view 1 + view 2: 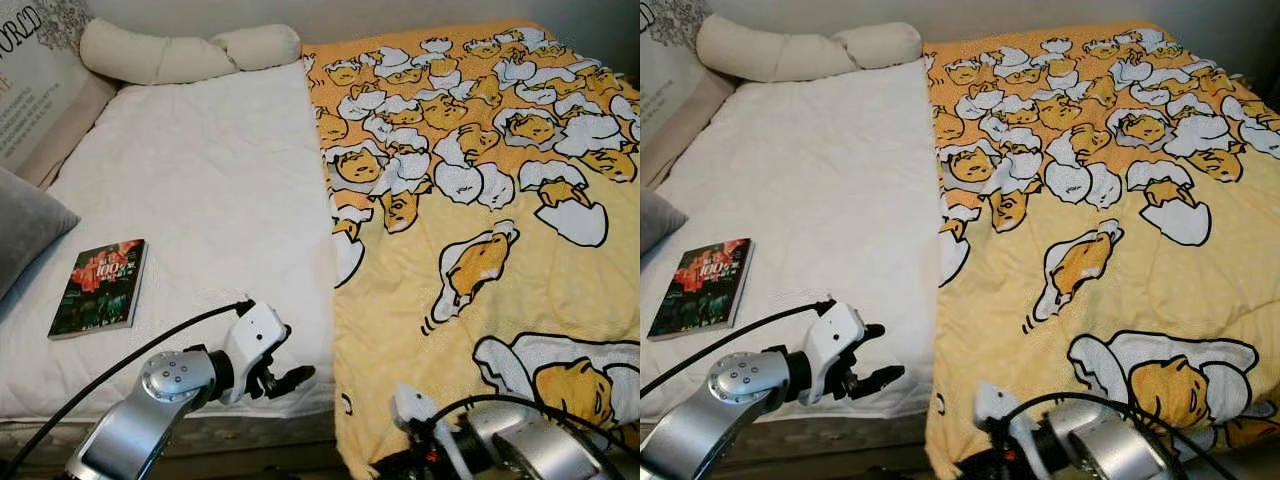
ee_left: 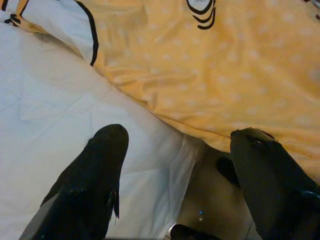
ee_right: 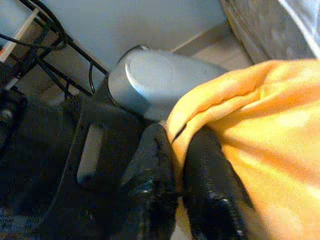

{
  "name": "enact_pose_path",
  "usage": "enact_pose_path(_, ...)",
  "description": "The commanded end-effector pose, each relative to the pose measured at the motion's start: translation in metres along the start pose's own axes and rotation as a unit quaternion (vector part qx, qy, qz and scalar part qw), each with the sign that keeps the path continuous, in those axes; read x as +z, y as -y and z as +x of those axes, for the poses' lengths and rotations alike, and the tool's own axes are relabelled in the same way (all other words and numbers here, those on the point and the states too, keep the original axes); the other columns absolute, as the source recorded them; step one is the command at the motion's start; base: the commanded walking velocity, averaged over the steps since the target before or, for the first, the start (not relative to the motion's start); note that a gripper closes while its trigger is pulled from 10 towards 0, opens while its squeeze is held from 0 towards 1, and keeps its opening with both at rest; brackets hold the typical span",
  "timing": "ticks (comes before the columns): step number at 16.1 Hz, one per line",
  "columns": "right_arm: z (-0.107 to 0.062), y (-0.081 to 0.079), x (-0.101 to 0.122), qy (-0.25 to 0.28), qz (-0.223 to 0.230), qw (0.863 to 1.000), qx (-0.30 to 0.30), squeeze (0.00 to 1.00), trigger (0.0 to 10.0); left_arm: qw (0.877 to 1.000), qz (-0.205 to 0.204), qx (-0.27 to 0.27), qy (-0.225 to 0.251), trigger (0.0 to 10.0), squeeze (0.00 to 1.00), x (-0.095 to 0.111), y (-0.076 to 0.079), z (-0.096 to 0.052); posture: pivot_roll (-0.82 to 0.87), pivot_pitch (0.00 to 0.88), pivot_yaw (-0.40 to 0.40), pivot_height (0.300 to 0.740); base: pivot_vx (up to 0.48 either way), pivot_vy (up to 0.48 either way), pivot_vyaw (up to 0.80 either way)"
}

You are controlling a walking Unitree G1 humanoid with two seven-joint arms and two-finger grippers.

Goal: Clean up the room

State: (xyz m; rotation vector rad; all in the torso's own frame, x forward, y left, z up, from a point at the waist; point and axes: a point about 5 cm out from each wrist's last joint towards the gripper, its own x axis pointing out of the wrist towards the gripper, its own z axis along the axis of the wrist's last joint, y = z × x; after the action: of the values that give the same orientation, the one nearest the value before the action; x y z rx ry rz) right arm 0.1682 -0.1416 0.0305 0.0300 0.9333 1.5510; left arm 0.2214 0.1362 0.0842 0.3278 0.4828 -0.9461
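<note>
An orange blanket (image 1: 480, 200) printed with cartoon eggs covers the right half of the bed, and its long edge runs down the middle. The bare left half shows the white sheet (image 1: 200, 190). My left gripper (image 1: 285, 380) hovers open over the sheet's front edge, close to the blanket's hem. In the left wrist view its fingers (image 2: 107, 150) stand wide apart with nothing between them. My right gripper (image 3: 177, 150) is low at the middle of the bed's front edge, shut on the blanket's orange edge (image 3: 240, 110).
A dark book (image 1: 100, 287) lies on the sheet at the front left. A grey cushion (image 1: 25, 225) sits at the left edge. Cream bolster pillows (image 1: 185, 50) lie along the head. A grey rounded object (image 3: 155, 85) and black wire frame (image 3: 45, 30) stand by the bed's front edge.
</note>
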Motion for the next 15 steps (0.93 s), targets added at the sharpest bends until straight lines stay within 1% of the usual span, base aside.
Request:
enact_pose_path(1,-0.004,0.003,-0.003,-0.010,0.004,1.000,-0.016,1.00,10.0,1.000,0.012,0.001,-0.005,10.0,0.00,0.002,-0.001,-0.002,-0.01,0.000,0.132,0.740,0.000,0.000,0.00)
enact_pose_path(2,-0.007,0.005,-0.012,-0.024,0.013,0.999,-0.029,1.00,10.0,1.000,0.013,0.001,-0.005,10.0,0.00,0.002,-0.001,-0.001,-0.01,0.000,0.132,0.740,0.000,0.000,0.00)
enact_pose_path(3,-0.007,0.005,-0.015,-0.027,0.018,0.999,-0.032,1.00,10.0,1.000,0.013,0.001,-0.005,10.0,0.00,0.003,-0.002,-0.001,-0.01,0.000,0.132,0.740,0.000,0.000,0.00)
enact_pose_path(5,-0.008,0.005,-0.018,-0.015,0.036,0.998,-0.043,1.00,10.0,1.000,0.014,0.002,-0.005,10.0,0.00,0.003,-0.003,0.000,-0.01,0.000,0.131,0.740,0.000,0.000,0.00)
enact_pose_path(6,-0.009,0.004,-0.014,0.002,0.039,0.998,-0.043,1.00,10.0,1.000,0.015,0.005,-0.004,10.0,0.00,0.004,-0.005,0.000,-0.01,0.000,0.130,0.740,0.000,0.000,0.00)
enact_pose_path(8,-0.013,0.007,-0.007,0.019,0.029,0.997,-0.062,1.00,10.0,1.000,0.017,0.011,-0.003,10.0,0.00,0.005,-0.007,0.002,-0.02,0.000,0.126,0.740,0.000,0.000,0.00)
enact_pose_path(9,-0.016,0.011,-0.003,0.033,0.026,0.996,-0.082,1.00,10.0,1.000,0.016,0.015,-0.003,10.0,0.00,0.004,-0.009,0.002,-0.02,0.000,0.126,0.740,0.000,0.000,0.00)
enact_pose_path(10,-0.020,0.019,0.008,0.060,0.023,0.989,-0.131,1.00,10.0,1.000,0.014,0.022,-0.004,10.0,0.00,0.004,-0.011,0.003,-0.02,0.000,0.126,0.740,0.000,0.000,0.00)
enact_pose_path(11,-0.021,0.024,0.011,0.069,0.022,0.985,-0.157,1.00,10.0,1.000,0.014,0.023,-0.004,10.0,0.00,0.003,-0.011,0.003,-0.02,0.000,0.126,0.740,0.000,0.000,0.00)
enact_pose_path(12,-0.022,0.037,0.020,0.091,0.019,0.968,-0.232,1.00,10.0,1.000,0.013,0.026,-0.004,10.0,0.00,0.003,-0.012,0.004,-0.03,0.000,0.117,0.740,0.000,0.000,0.00)
enact_pose_path(13,-0.021,0.048,0.027,0.108,0.032,0.951,-0.288,1.00,10.0,1.000,0.012,0.027,-0.003,10.0,0.00,0.004,-0.012,0.005,-0.03,0.000,0.116,0.740,0.000,0.000,0.00)
enact_pose_path(15,-0.010,0.071,0.043,0.122,0.045,0.912,-0.389,1.00,10.0,1.000,0.012,0.028,-0.001,10.0,0.00,0.004,-0.012,0.005,-0.03,0.000,0.121,0.740,0.000,0.000,0.00)
